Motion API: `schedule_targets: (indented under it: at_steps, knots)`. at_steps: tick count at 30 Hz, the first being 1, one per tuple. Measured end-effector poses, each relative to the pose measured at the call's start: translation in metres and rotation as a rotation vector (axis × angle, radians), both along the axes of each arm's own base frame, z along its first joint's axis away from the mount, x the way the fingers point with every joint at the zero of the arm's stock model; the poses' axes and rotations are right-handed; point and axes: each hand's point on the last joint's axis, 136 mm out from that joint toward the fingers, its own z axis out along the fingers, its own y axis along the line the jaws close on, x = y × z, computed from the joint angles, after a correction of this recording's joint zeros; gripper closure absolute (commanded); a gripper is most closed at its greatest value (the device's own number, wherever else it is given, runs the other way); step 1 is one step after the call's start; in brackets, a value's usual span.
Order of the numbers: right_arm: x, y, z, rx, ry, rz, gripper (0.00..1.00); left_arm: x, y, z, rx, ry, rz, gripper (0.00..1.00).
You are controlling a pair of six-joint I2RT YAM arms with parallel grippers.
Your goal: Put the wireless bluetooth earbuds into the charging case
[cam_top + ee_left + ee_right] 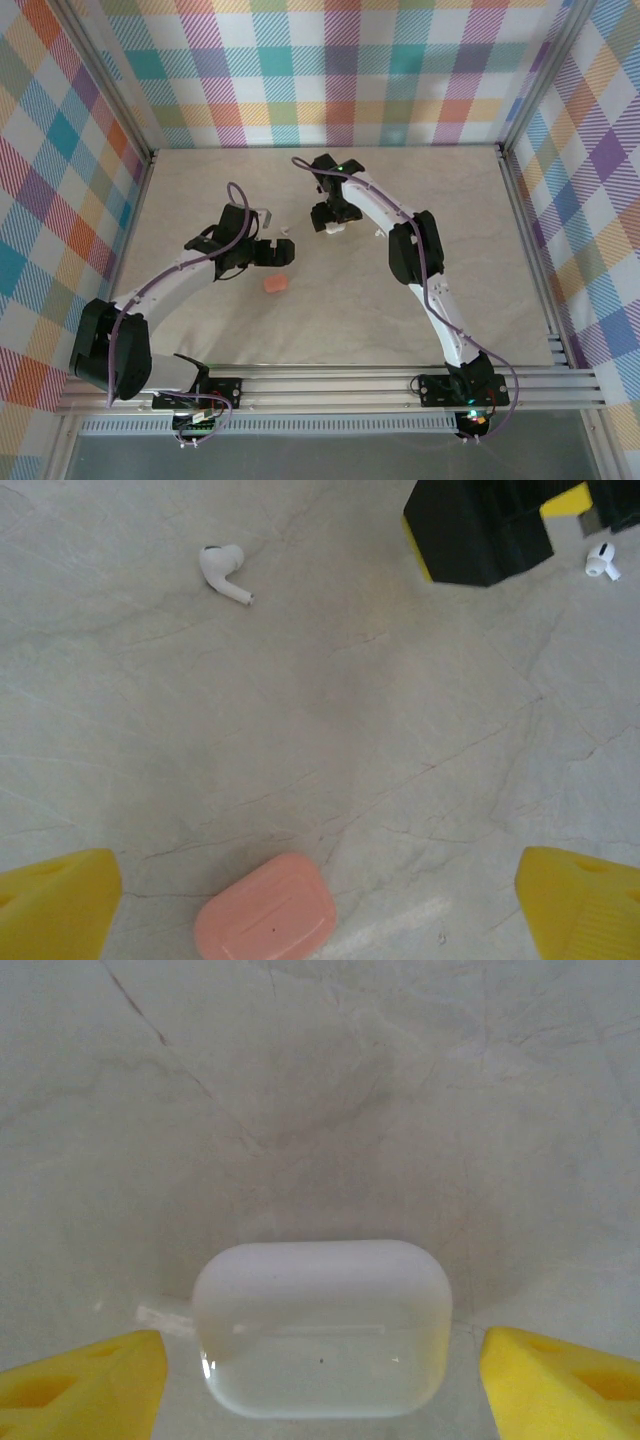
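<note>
A first white earbud [225, 568] lies on its side on the surface [350, 730], stem pointing away from its rounded head, well apart from both cases. A second white earbud [600, 560] lies farther right, just beside the black body of the right claw [330, 222], which stands between the two earbuds. The pink case [265, 910] rests flat near the left claw [272, 252], apart from the first earbud. The white case [320, 1325] sits under the right claw.

Both earbuds are glossy white plastic, small against the cases, each with a bulbous head and a short stem. The cases are smooth, rounded pebble shapes; the pink one is matte salmon, the white one shiny with highlights, and each has a thin seam across it. The surface is pale, marble-patterned, with fine dark veins. Plaid walls [330, 70] in many colours enclose it.

The left claw is spread fully wide, its yellow fingertips [55, 900] far out to either side of the pink case and touching nothing. The right claw is also released: its yellow fingers [85, 1380] straddle the white case, a narrow gap on each side, not gripping it.
</note>
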Motion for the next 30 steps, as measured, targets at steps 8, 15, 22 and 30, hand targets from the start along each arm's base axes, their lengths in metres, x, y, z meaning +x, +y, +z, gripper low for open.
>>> schedule_targets:
  at_steps: [8, 15, 22, 30]
  knots:
    - [0.001, 0.002, -0.011, 0.007, 0.015, -0.002, 0.41, 0.004, 0.0, 0.004, -0.012, 0.0, 0.03, 0.0]
    - [0.001, 0.003, -0.008, 0.036, 0.02, -0.018, 0.54, 0.0, 0.001, 0.026, -0.051, -0.063, 0.035, 0.0]
    - [-0.031, 0.009, 0.014, 0.185, 0.071, -0.087, 0.56, -0.014, 0.0, 0.068, -0.152, -0.232, 0.004, 0.02]
    - [-0.055, 0.028, 0.112, 0.526, -0.016, -0.166, 0.58, -0.018, -0.01, 0.11, -0.283, -0.439, -0.016, 0.09]
